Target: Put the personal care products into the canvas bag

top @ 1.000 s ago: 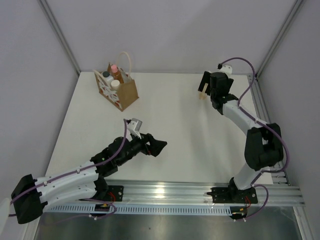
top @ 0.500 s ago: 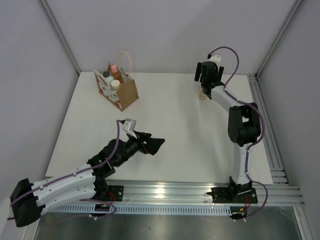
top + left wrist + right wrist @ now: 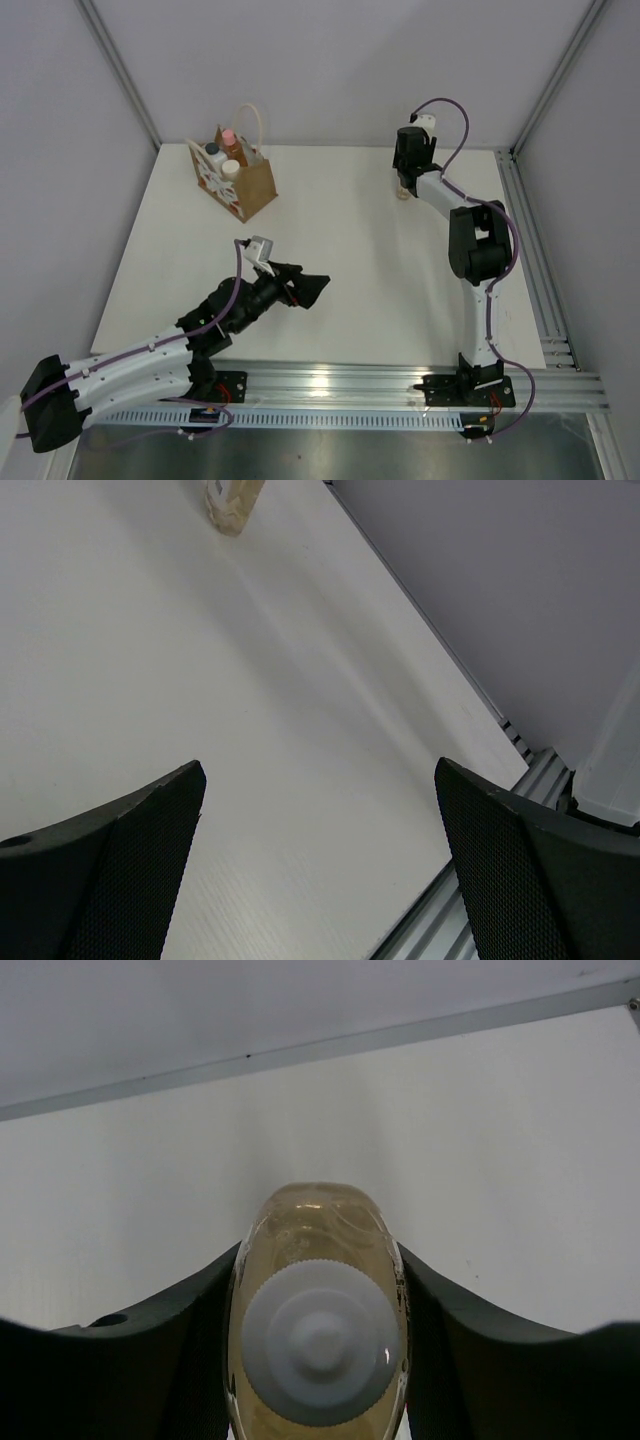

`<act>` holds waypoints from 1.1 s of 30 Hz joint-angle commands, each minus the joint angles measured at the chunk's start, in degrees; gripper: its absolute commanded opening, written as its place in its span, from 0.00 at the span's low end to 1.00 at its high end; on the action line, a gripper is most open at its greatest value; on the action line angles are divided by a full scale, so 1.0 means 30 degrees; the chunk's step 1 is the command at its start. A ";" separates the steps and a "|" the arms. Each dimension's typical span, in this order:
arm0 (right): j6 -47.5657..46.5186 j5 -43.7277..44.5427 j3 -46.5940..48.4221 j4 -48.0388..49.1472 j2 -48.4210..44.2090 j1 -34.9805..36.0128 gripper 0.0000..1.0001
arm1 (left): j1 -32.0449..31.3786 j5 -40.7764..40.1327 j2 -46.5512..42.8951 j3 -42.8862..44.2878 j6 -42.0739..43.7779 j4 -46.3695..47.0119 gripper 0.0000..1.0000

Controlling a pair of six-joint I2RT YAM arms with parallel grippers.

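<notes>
Since the earlier frame the right arm has swung left and lowered, so the right gripper (image 3: pixel 404 178) now straddles the white-capped bottle (image 3: pixel 318 1290), which stands at the upper right of the table (image 3: pixel 340 240). Its fingers hug both sides, but a firm clamp cannot be confirmed. The left gripper (image 3: pixel 320 780) is spread wide and empty at lower centre. Hazards: the rounded body may slip or tip on lifting. The canvas bag (image 3: pixel 255 190), at upper left, already holds three bottles, so a crowded entry may topple it.
</notes>
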 commanded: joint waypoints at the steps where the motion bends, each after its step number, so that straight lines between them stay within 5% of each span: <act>1: 0.0216 0.0193 -0.1616 0.0175 -0.1771 0.0557 0.33 | -0.0019 -0.1084 -0.0233 -0.0025 0.0951 0.0833 0.99; 12: 0.4403 0.2592 -1.0582 0.3455 -0.7635 0.6119 0.34 | 0.0010 -0.6996 -0.2167 -0.0230 0.4085 0.0337 0.99; 18: 0.7508 0.4088 -1.1207 0.0856 -0.8546 0.9754 0.38 | 0.0010 -0.8351 -0.3163 -0.0434 0.5056 0.0306 0.99; 24: 0.7980 0.3683 -1.1674 0.0879 -0.9539 1.1573 0.66 | 0.0010 -0.8674 -0.3574 -0.0494 0.5027 -0.0016 0.99; 33: 0.7249 0.2392 -1.1063 0.0327 -1.0332 1.2306 0.84 | 0.0010 -0.8411 -0.3722 -0.0641 0.5143 0.0189 0.99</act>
